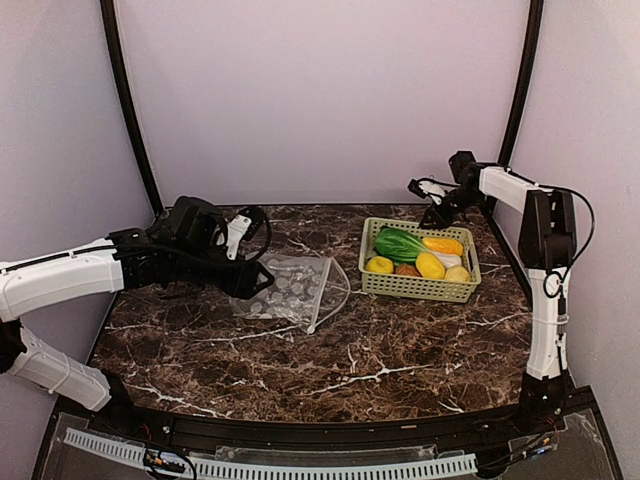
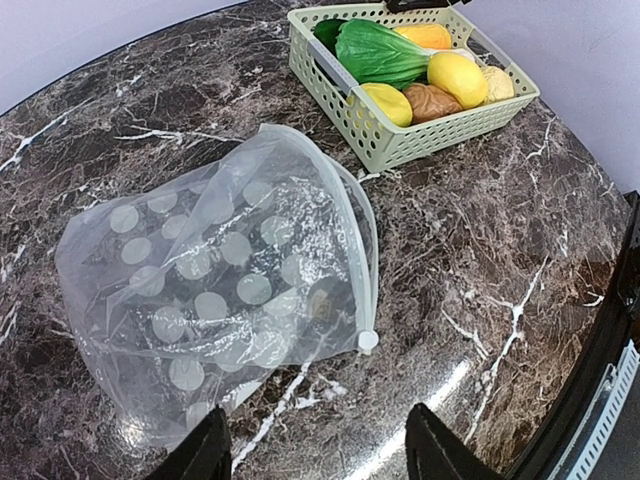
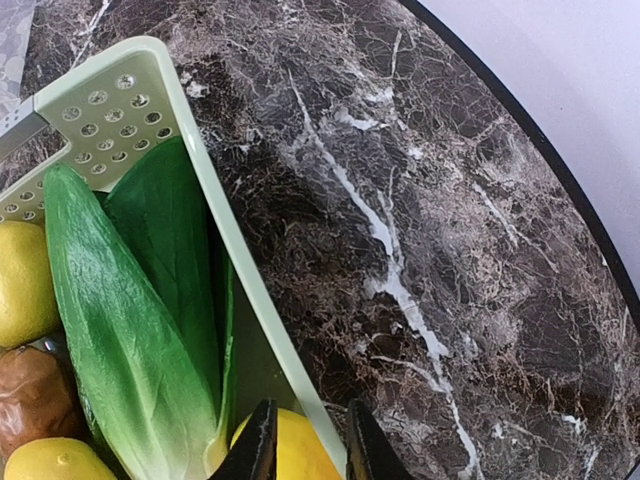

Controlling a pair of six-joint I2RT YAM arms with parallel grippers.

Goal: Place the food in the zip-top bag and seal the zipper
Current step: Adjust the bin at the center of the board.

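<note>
The clear zip-top bag (image 1: 290, 285) with white dots lies flat on the marble, its mouth toward the basket. Its whitish zipper (image 2: 356, 230) curves along the mouth and ends in a round slider (image 2: 368, 341). The food sits in the light green basket (image 1: 415, 288): a green cabbage (image 1: 398, 243), yellow, orange and brown pieces. My left gripper (image 2: 315, 452) hangs open just off the bag's near edge, holding nothing. My right gripper (image 3: 310, 450) hovers at the basket's far rim (image 3: 250, 270), jaws narrowly apart astride that rim, one finger over a yellow piece (image 3: 290, 452).
The marble table's dark back edge (image 3: 560, 190) runs close behind the basket. Black frame posts rise at both back corners. The right arm's white upright link (image 1: 545, 310) stands at the table's right side.
</note>
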